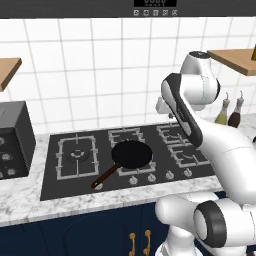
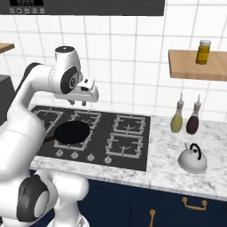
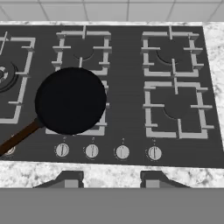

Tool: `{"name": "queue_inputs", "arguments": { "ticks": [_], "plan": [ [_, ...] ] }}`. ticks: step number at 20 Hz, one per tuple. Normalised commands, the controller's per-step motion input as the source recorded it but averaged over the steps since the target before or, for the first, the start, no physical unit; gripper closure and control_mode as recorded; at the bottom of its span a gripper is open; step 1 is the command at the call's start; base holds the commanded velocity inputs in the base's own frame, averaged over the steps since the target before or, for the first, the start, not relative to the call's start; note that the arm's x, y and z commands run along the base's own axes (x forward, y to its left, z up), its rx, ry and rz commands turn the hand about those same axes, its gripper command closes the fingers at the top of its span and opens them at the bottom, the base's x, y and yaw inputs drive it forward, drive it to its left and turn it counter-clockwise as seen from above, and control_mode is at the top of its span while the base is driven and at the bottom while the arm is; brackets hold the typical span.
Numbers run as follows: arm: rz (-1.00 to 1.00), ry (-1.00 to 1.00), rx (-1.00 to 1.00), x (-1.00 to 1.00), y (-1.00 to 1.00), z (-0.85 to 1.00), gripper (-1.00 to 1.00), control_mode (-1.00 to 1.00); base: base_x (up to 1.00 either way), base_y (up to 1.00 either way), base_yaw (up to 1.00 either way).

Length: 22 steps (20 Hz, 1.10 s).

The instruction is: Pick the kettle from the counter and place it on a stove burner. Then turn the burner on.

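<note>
Your kettle (image 2: 193, 158) sits upright on the counter (image 2: 168, 173) to the right of the stove (image 2: 133, 150), near the front edge, with two bottles (image 2: 177, 117) behind it by the wall. Nothing is touching it. The gripper (image 2: 77, 103) hangs well apart from it, above the middle of the stove, empty; in the hand view its two tips (image 3: 65, 179) stand apart with nothing between them, partly open.

What could go wrong, as I judge it: you have a long sideways reach to the kettle, and a sweep along the back could knock the bottles. The kettle is round and squat, so a grip on the body may slip; the dark handle on top looks the safer hold. It is also close to the counter edge, so a clumsy nudge could push it off.

The pan (image 3: 70, 100) takes up the front middle burner and holds nothing. The two right burners (image 3: 175, 107) are free, so choose one and match the knob (image 3: 154, 153) to it, since the knobs sit close together.
</note>
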Motion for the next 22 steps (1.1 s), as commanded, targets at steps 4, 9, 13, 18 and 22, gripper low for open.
{"name": "queue_inputs", "arguments": {
  "ticks": [4,9,13,18,22],
  "plan": [
    [0.00,-0.07,0.01,-0.21,-0.39,-0.08,-1.00,-1.00,0.00,0.00,0.00],
    [0.00,-0.08,0.00,-0.43,-0.84,-0.18,-1.00,-1.00,0.00,0.00,0.00],
    [0.00,-0.01,0.00,-0.33,-0.98,-0.29,-1.00,-1.00,0.00,0.00,0.00],
    [0.00,0.00,0.00,-0.22,-0.94,-0.26,-1.00,-1.00,0.00,0.00,0.00],
    [-0.03,-0.06,0.00,-0.21,-1.00,-0.48,-1.00,-1.00,0.00,0.00,0.00]
  ]
}}
